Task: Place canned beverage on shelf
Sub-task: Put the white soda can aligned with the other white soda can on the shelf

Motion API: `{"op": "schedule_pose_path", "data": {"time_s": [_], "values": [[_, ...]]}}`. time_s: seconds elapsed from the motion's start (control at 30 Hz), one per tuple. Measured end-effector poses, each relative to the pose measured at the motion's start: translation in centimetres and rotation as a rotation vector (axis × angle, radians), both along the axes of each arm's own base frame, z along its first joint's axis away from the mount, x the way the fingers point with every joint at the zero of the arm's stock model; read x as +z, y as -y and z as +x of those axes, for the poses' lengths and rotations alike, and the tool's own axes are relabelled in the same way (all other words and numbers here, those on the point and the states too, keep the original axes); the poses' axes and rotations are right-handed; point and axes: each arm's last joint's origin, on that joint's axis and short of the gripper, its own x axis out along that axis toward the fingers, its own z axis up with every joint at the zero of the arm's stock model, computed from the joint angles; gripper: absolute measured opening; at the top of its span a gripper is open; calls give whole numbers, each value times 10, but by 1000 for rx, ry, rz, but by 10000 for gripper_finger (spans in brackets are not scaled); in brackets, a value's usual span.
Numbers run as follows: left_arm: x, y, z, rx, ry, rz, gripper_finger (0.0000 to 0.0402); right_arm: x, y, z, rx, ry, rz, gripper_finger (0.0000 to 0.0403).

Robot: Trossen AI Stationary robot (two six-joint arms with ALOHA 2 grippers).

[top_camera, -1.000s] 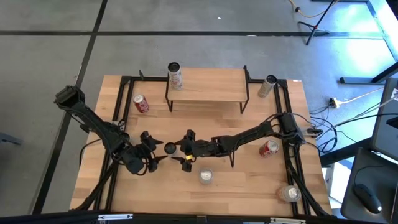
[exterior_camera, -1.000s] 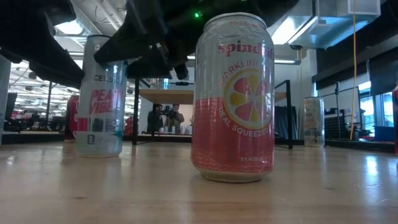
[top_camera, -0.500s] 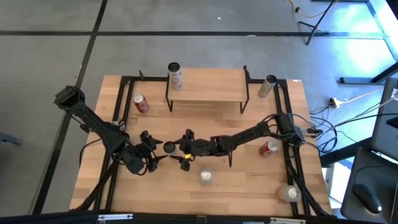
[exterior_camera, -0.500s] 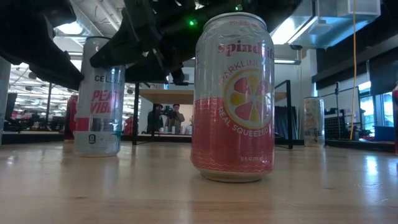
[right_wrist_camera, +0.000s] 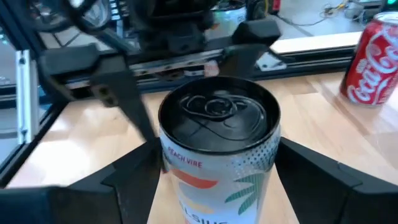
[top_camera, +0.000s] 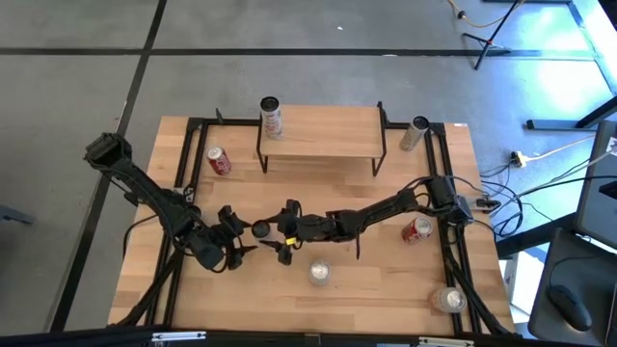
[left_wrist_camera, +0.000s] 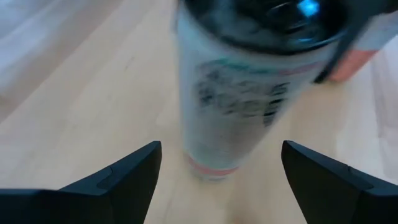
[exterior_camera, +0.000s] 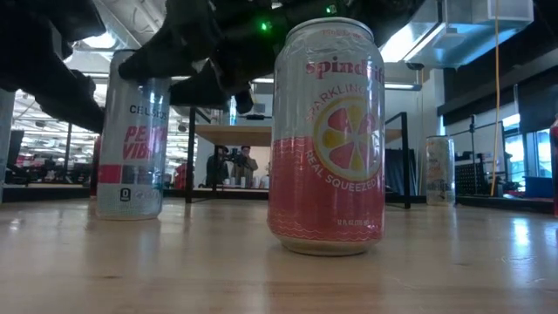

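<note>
A tall white Celsius can (top_camera: 261, 228) stands upright on its base on the table, also in the low view (exterior_camera: 131, 139). My right gripper (top_camera: 278, 232) is part open around it; in the right wrist view (right_wrist_camera: 217, 155) its fingers flank the can (right_wrist_camera: 217, 124). My left gripper (top_camera: 243, 234) is open just left of the can, with its fingers spread on either side, apart from it (left_wrist_camera: 221, 149). The shelf (top_camera: 320, 133) stands at the far middle, with one can (top_camera: 271, 116) upright on its left end. My right gripper has the Celsius can's side wall (right_wrist_camera: 171, 168) below the rim between its two fingers (right_wrist_camera: 124, 180). The fingers come from the table's right, slanting slightly down. The can stays upright with its base on the table.
A pink Spindrift can (top_camera: 319, 274) stands near the front edge, large in the low view (exterior_camera: 327, 139). A red cola can (top_camera: 219, 161) lies left of the shelf and another (top_camera: 416, 229) at the right. A silver can (top_camera: 417, 133) stands far right, one (top_camera: 449, 300) near right.
My right gripper has gone a little toward the table's left edge, toward my left gripper. The Celsius can has slid along the table with it, staying upright.
</note>
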Motion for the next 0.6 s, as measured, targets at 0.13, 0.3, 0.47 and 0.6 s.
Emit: {"op": "schedule_pose_path", "data": {"time_s": [0.13,0.3,0.47,0.6], "values": [[5,6,4,-82,42,23,318,0,0,0,-18,-2,-5,296],[8,7,7,-134,65,32,318,0,-1,0,-2,-3,5,296],[9,5,12,-146,69,-10,318,0,-1,0,-2,-1,6,296],[10,3,15,-158,64,-31,318,0,-1,0,-4,1,7,296]]}}
